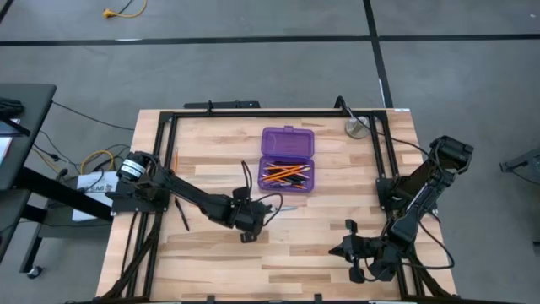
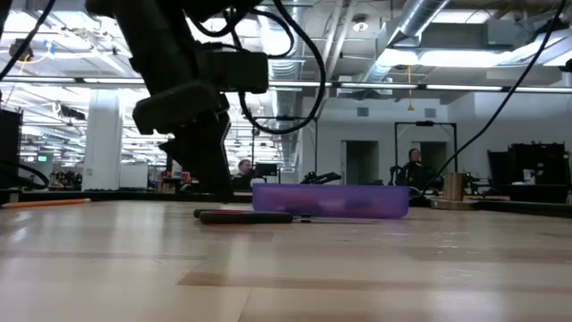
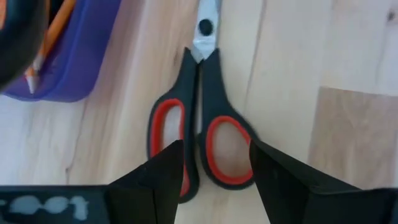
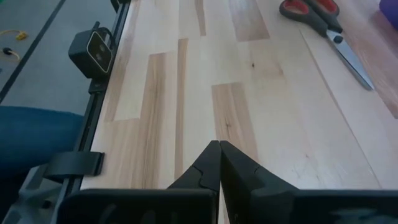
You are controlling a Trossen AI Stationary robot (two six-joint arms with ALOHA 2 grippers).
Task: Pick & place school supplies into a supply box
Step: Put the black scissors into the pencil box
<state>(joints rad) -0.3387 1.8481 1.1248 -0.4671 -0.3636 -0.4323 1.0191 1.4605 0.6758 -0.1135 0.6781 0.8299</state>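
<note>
Left claw (image 3: 214, 171) part open over the red-and-black-handled scissors (image 3: 200, 118), near the purple translucent plastic box (image 1: 288, 159); right claw (image 4: 219, 163) closed, empty.

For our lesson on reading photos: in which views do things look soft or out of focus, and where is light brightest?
Left wrist view: the scissors and purple box look soft, close to the lens. Low view: the near table blurs; ceiling lights glare brightest. High view: even light, faint shadows.

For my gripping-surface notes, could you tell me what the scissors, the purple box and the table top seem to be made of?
Scissors: matte black plastic handles with red loop linings, likely softer; shiny steel-looking blades. Supply box: translucent purple plastic; the pencils show through its wall. Table: pale wood planks with visible grain, smooth finish. Left gripper open over the handles.
</note>
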